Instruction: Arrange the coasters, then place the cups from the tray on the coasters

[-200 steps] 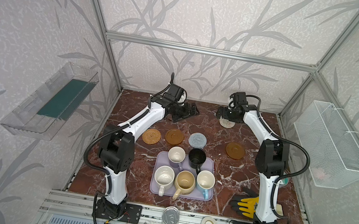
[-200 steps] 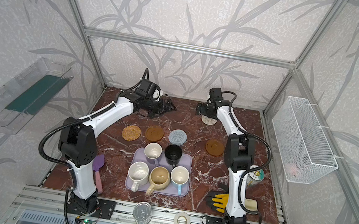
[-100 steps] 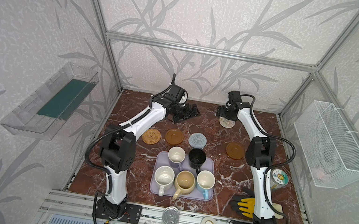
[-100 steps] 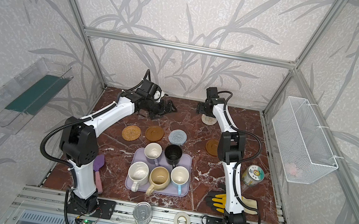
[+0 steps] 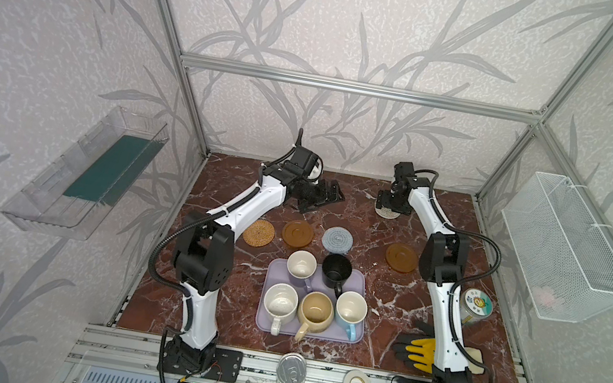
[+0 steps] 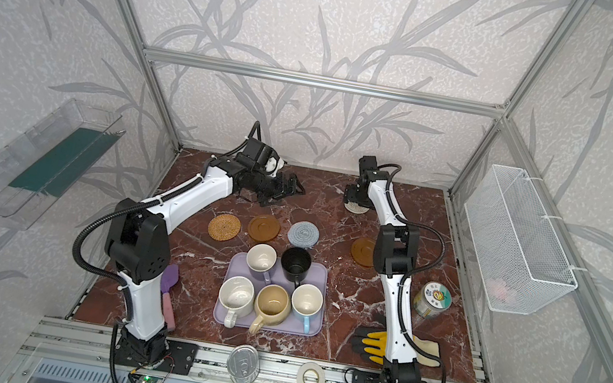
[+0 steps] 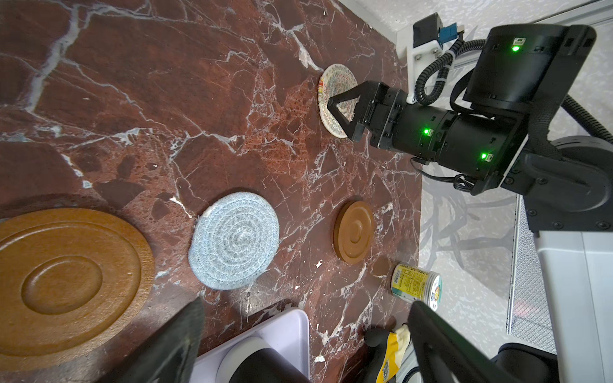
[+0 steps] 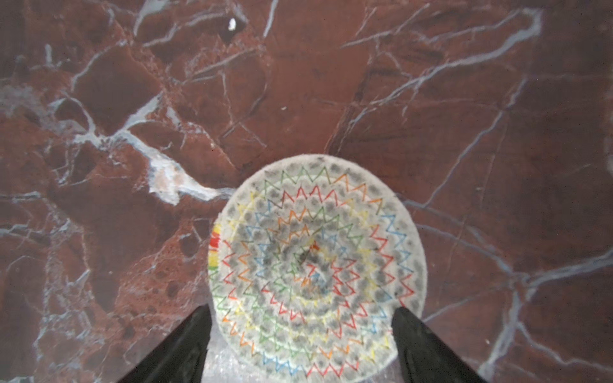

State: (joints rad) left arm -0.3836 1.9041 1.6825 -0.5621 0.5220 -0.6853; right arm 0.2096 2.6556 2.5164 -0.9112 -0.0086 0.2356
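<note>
It was a robot lab cell: aluminium frame [image 5: 356, 88] across the upper middle, leaf-print panels [image 5: 367, 21] behind, two arms [image 5: 252, 203] bolted to a rail [image 5: 325, 370] at the bottom.

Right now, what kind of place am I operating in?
Probably a robot test cell, not a home: an aluminium frame with wallpapered panels encloses a marble-look table, and the left arm and right arm are bolted to its front rail.

We see five cups [image 6: 272, 300] standing in the tray [image 6: 319, 287] on the bench [image 6: 201, 259]. Behind it lie the rattan coaster [image 6: 224, 227], a wooden coaster [image 6: 263, 228], the grey-blue coaster [image 6: 303, 233] and a second wooden coaster [image 6: 362, 251]. The right gripper [image 6: 354, 199] sits over the cream coaster [image 6: 356, 208].
</note>
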